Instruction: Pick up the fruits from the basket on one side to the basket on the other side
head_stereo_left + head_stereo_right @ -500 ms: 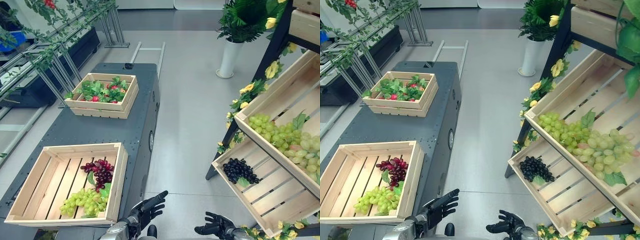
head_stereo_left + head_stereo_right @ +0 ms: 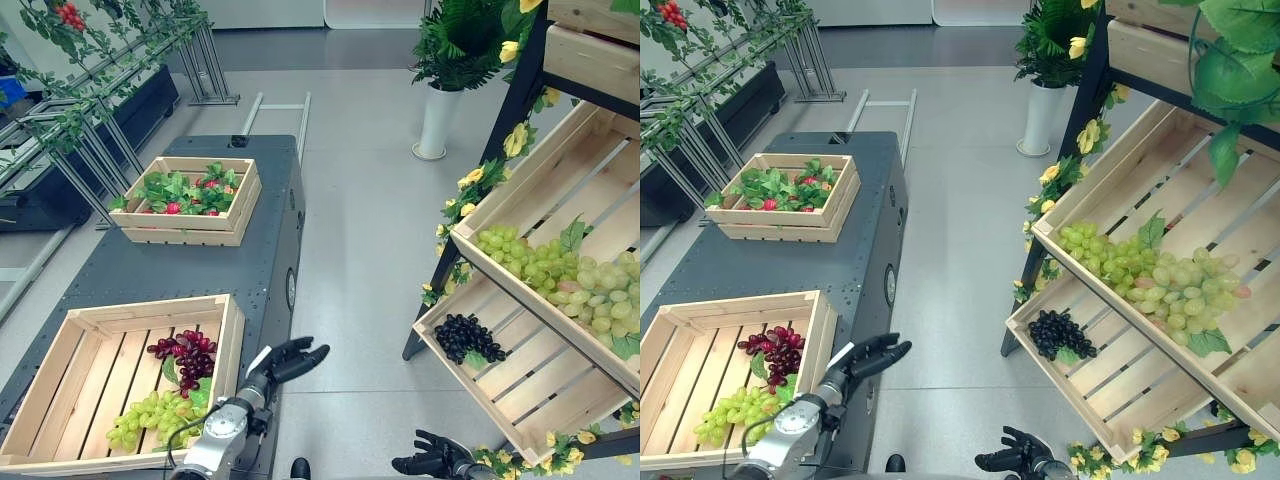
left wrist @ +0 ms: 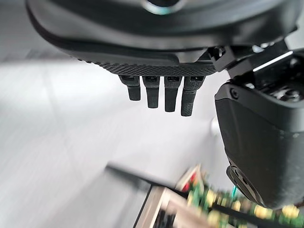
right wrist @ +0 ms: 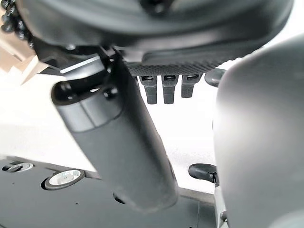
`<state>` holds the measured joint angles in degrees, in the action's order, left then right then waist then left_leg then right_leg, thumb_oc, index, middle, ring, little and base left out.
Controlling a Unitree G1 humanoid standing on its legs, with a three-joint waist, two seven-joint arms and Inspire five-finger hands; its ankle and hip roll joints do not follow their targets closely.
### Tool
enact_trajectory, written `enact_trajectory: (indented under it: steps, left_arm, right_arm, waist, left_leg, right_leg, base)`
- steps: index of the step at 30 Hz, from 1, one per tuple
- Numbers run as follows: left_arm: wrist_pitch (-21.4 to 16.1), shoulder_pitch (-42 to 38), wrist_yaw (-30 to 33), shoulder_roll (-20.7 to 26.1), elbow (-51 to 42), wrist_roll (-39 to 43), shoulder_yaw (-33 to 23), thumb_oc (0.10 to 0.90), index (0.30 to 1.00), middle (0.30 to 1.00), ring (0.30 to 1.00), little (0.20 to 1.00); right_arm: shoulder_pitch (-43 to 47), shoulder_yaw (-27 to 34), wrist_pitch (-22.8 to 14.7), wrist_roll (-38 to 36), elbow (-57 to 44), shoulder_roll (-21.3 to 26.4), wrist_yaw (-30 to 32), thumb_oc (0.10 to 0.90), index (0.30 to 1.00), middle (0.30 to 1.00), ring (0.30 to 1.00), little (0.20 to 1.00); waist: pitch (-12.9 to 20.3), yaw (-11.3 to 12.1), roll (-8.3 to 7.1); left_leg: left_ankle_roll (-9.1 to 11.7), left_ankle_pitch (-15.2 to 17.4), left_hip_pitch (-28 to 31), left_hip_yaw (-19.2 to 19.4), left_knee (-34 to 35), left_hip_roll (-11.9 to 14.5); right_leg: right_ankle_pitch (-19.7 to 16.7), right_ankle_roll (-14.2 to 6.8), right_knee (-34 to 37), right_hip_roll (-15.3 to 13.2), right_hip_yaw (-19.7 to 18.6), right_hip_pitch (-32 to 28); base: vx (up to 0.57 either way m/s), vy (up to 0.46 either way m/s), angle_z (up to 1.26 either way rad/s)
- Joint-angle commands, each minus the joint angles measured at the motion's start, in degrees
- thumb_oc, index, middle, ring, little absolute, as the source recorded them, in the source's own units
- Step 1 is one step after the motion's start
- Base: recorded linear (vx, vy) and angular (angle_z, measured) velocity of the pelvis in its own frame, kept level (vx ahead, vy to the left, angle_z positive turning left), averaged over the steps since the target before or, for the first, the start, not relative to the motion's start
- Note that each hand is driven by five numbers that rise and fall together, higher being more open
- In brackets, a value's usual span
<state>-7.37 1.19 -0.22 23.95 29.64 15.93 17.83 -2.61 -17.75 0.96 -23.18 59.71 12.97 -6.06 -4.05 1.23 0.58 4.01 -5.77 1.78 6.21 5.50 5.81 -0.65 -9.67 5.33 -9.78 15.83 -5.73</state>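
In slatted wooden crate (image 2: 150, 312), round grapes (image 2: 150, 415)

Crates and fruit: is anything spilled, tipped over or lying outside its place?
Nothing stands out. The purple grapes and green grapes lie inside the near crate on the table; the black grapes and pale green bunches lie in the slanted shelf crates. No fruit is on the floor. The left hand and right hand are open, empty.
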Motion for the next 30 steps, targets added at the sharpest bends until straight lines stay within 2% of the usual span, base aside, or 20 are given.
enact_trajectory:
  steps: [1,5,8,12,14,21,30]
  left_arm:
    - [-4.68,-8.30,8.21,3.17,-3.52,-8.89,-4.05,0.800,0.900,0.900,0.900,0.900]
    - [-0.78,-7.07,12.79,7.18,-5.92,-17.45,-7.93,0.800,0.900,0.900,0.900,0.900]
    - [0.73,-6.18,14.64,9.03,-6.34,-20.21,-9.20,0.800,0.900,0.900,0.900,0.900]
    - [3.51,-4.94,18.54,11.82,-5.26,-26.16,-10.97,0.800,0.900,0.900,0.900,0.900]
    - [5.46,-3.85,22.51,13.54,-3.66,-29.35,-12.31,0.800,0.900,0.900,0.900,0.900]
    - [8.87,-0.15,32.86,15.28,0.68,-34.39,-16.39,0.800,0.900,0.900,0.900,0.900]
    - [15.07,0.89,36.31,15.12,3.71,-39.80,-17.15,0.800,0.900,0.900,0.900,0.900]
  right_arm:
    - [1.27,1.49,-2.77,-2.94,-0.71,1.91,1.63,0.800,0.900,0.900,0.900,0.900]
    - [-0.34,2.74,-4.04,-2.08,0.30,1.93,1.35,0.800,0.900,0.900,0.900,0.900]
    - [-0.90,3.07,-4.34,-2.02,0.45,2.08,1.48,0.800,0.900,0.900,0.900,0.900]
    - [-1.44,3.61,-5.10,-1.24,1.13,2.47,0.78,0.800,0.900,0.900,0.900,0.900]
    - [-1.42,3.44,-5.37,-0.03,1.62,2.71,0.61,0.800,0.900,0.900,0.900,0.900]
    - [-0.91,2.40,-5.96,2.07,2.51,3.16,-0.31,0.800,0.900,0.900,0.900,0.900]
    - [0.67,0.61,-5.51,3.56,1.78,4.07,-0.79,0.800,0.900,0.900,0.900,0.900]
  waist:
    - [-0.37,2.11,1.20]
    - [0.09,2.92,0.95]
    - [0.24,3.24,0.89]
    - [0.04,3.51,0.83]
    - [-0.10,3.73,0.90]
    - [-0.83,4.86,0.93]
    - [-2.61,6.39,1.17]
  left_leg:
    - [-0.51,3.76,-0.08,-2.07,-0.50,-2.43]
    - [-0.55,3.93,-0.15,-2.91,-0.50,-2.97]
    - [-0.54,3.91,-0.36,-3.13,-0.50,-3.16]
    - [-0.72,3.93,-0.43,-3.17,-0.50,-3.46]
    - [-0.88,4.00,-0.52,-3.28,-0.50,-3.79]
    - [-1.12,4.19,-1.18,-3.61,-1.12,-4.19]
    - [-1.33,3.92,-3.30,-4.81,-1.57,-4.52]
  right_leg:
    - [-0.21,2.63,-2.17,0.38,0.79,1.49]
    - [-0.27,2.71,-1.49,0.39,1.76,0.96]
    - [-0.19,2.70,-1.37,0.41,2.08,0.95]
    - [-0.05,2.70,-1.40,0.41,2.17,1.12]
    - [-0.23,2.59,-1.17,0.31,2.12,1.31]
    - [0.37,2.70,-2.03,0.23,2.36,1.99]
    - [1.49,2.95,-4.09,0.04,3.68,3.77]
  base:
    - [0.02,0.010,0.06]
    - [0.05,0.021,0.08]
    - [0.04,0.024,0.03]
    - [0.04,0.033,0.02]
    - [0.04,0.055,0.01]
    - [0.04,0.057,0.02]
    - [0.00,0.061,0.07]
